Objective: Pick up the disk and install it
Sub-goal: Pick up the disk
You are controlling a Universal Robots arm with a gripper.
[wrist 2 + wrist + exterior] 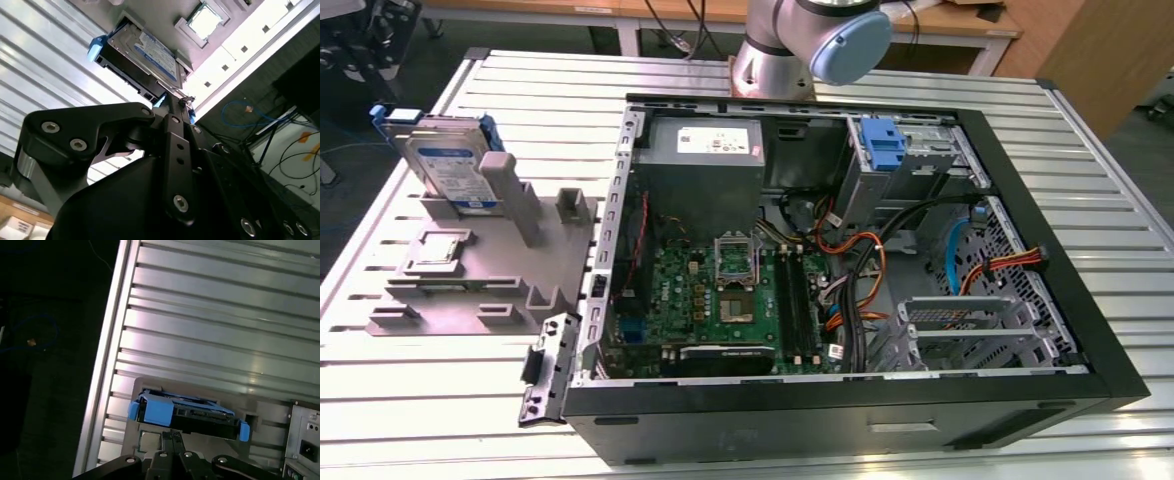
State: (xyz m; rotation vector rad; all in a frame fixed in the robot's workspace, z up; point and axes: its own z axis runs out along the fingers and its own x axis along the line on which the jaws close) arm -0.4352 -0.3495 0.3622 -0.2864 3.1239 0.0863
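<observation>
The disk [447,160], a silver-grey drive with a white-and-blue label in a blue carrier, stands upright in a slot of the grey fixture [467,290] at the exterior view's left. Both wrist views show the disk [150,55] [187,412] just beyond my gripper's tips. My gripper [172,102] [172,432] is shut, its two thin fingers pressed together with nothing between them. It hangs short of the disk's edge without touching it.
An open black computer case [1067,330] lies on the slatted metal table [454,420], showing a green motherboard [720,300], a grey power supply box [707,150] and a drive bay with a blue latch piece [883,145]. The robot base [774,60] stands behind the case.
</observation>
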